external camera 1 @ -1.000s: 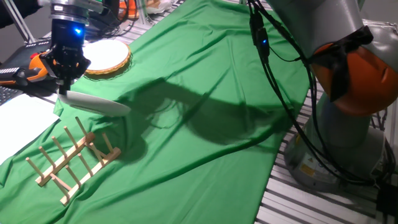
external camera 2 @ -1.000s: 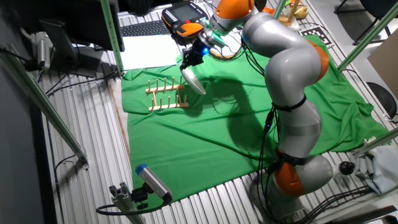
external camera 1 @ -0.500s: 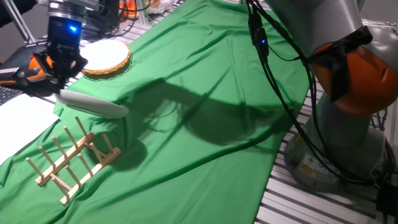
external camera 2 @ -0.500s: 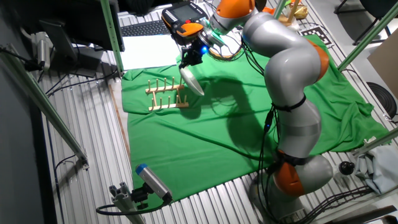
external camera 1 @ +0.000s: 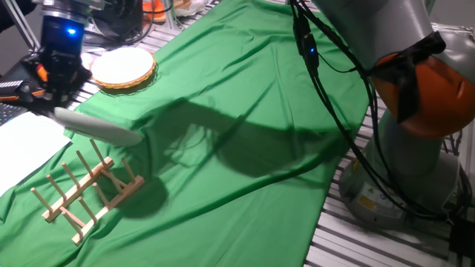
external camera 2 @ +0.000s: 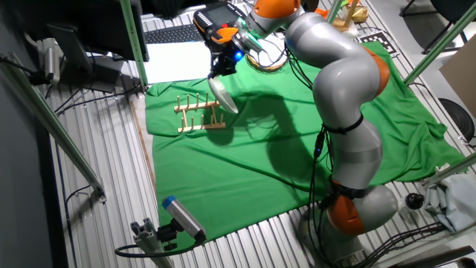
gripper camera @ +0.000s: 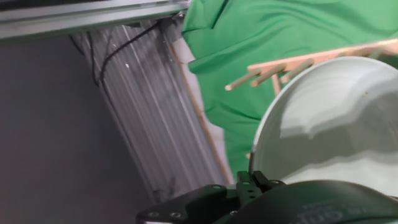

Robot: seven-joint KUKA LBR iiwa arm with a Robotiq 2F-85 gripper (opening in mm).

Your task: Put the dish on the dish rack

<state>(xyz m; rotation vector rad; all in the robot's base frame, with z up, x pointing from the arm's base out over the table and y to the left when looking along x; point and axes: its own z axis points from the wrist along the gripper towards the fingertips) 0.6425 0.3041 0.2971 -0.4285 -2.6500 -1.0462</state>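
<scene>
My gripper (external camera 1: 58, 95) pinches the plate (external camera 1: 96, 127) by its rim above the rack (external camera 1: 83, 194); I'd go edge-down between pegs, slowly.

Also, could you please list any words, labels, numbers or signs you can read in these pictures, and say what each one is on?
None can be read.
Label on the robot base: too small and blurred to read.
Black-and-white marker sheet at the table's far edge: a pattern, no legible text.
The dish, dish rack and wicker-rimmed disc: no markings visible.
</scene>
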